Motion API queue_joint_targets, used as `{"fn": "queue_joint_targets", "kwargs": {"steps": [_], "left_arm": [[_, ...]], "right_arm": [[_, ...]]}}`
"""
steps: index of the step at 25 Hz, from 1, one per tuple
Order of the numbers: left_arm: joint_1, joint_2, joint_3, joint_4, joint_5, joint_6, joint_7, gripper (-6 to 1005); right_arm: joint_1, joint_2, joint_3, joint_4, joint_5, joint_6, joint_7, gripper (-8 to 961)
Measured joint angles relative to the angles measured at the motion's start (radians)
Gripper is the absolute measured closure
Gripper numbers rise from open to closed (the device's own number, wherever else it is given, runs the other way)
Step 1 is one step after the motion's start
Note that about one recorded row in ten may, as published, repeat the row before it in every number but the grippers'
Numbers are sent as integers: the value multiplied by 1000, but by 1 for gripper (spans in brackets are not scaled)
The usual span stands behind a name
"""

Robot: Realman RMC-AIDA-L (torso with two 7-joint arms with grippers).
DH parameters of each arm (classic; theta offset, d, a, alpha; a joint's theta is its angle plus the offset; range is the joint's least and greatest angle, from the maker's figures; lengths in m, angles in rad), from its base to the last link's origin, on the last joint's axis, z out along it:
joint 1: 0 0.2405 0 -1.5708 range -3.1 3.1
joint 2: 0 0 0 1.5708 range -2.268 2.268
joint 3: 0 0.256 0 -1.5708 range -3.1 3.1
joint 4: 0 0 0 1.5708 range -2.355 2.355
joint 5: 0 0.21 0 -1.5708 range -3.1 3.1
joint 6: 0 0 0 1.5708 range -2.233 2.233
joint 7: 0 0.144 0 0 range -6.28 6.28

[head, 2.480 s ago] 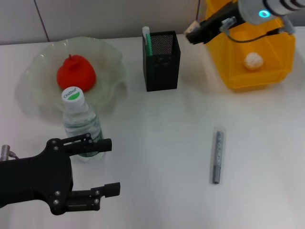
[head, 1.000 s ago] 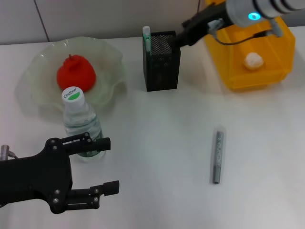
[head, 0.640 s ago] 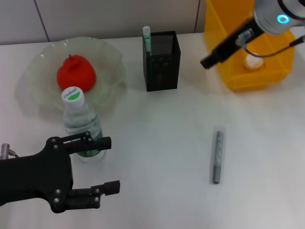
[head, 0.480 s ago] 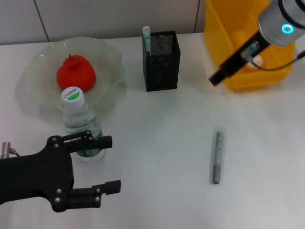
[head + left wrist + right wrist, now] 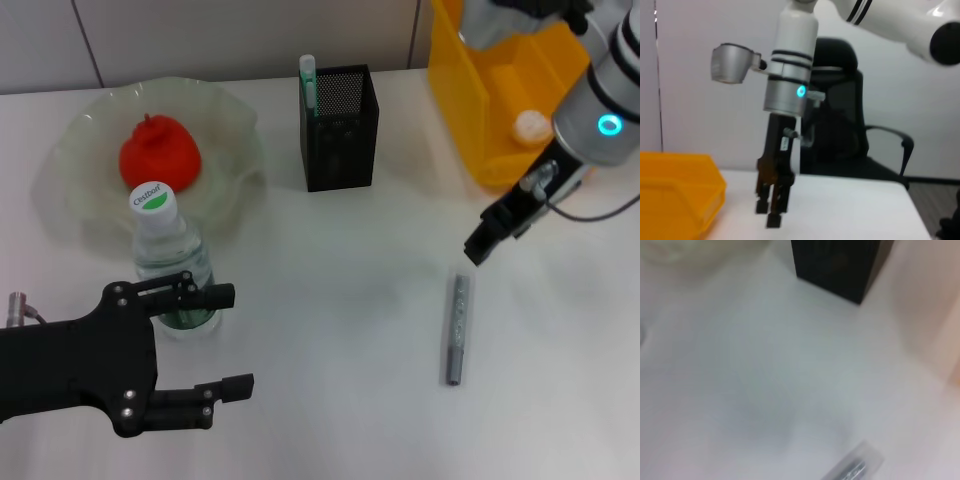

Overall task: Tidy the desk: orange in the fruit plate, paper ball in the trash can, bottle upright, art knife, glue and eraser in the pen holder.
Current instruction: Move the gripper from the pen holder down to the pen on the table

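Observation:
The orange point(image 5: 160, 155) lies in the fruit plate point(image 5: 80, 150) at the back left. In front of the plate the bottle point(image 5: 170, 255) stands upright. My left gripper point(image 5: 228, 340) rests open just in front of the bottle. The pen holder point(image 5: 338, 125) point(image 5: 835, 265) holds a white and green glue stick point(image 5: 307, 78). The paper ball point(image 5: 530, 125) sits inside the trash can point(image 5: 480, 110). The grey art knife point(image 5: 458, 327) point(image 5: 850, 471) lies flat on the desk. My right gripper point(image 5: 480, 245) point(image 5: 771, 212) hangs open and empty just behind the knife. The eraser is out of view.
White desk surface point(image 5: 330, 300) spreads between the bottle and the art knife. A tiled wall point(image 5: 200, 40) closes off the back. An office chair point(image 5: 850, 125) stands beyond the desk in the left wrist view.
My right gripper carried a small tan thing to the pen holder, then swung forward past the trash can and down to the art knife, now empty. The left arm has hardly moved.

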Motion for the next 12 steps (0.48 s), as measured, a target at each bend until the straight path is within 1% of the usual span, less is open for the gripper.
{"fn": "queue_joint_targets", "kwargs": {"steps": [2, 6, 7, 12], "left_arm": [[-4, 1, 0, 0, 46, -32, 7, 199], [-6, 1, -1, 0, 61, -36, 7, 199], [-14, 2, -7, 4, 110, -42, -1, 199], [-16, 2, -9, 8, 158, -57, -9, 199]], "right_arm": [[0, 1, 0, 31, 3, 3, 14, 348], [-2, 3, -10, 53, 5, 7, 47, 349], [-3, 4, -12, 56, 5, 10, 55, 349], [-4, 5, -14, 107, 22, 48, 77, 349]]}}
